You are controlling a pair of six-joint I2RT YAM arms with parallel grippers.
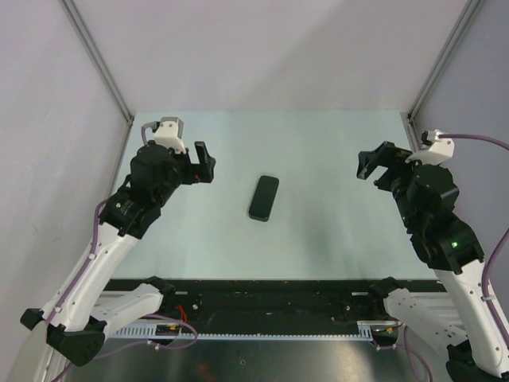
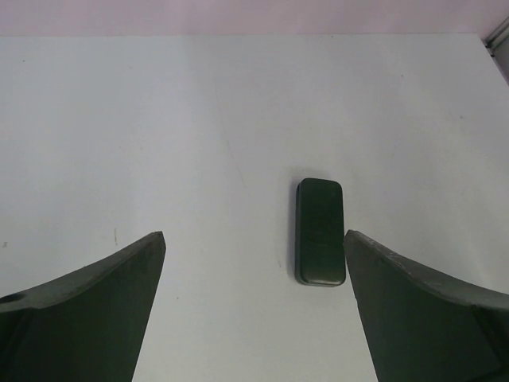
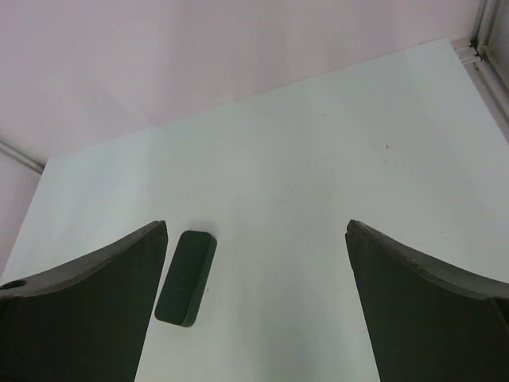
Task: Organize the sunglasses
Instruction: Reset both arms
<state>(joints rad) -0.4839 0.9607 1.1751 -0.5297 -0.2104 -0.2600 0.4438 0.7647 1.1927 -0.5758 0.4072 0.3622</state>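
Top external view: both arms at once. The black case [image 1: 263,197] lies closed in the middle of the table [image 1: 318,143], with the left gripper [image 1: 205,163] at its 9 o'clock and the right gripper [image 1: 371,169] at its 3 o'clock, both well apart from it.
Wrist views: close-ups only. The left wrist view shows the case [image 2: 320,231] just beside its 3 o'clock finger [image 2: 413,310]. The right wrist view shows it [image 3: 186,277] beside its 9 o'clock finger [image 3: 87,302].
Case: smooth, matte, rounded oblong.
Table: pale, flat, faintly speckled.
Left gripper: spread wide, holding nothing.
Right gripper: spread wide, holding nothing.
Task item: the sunglasses show in no view; I cannot tell where they are.
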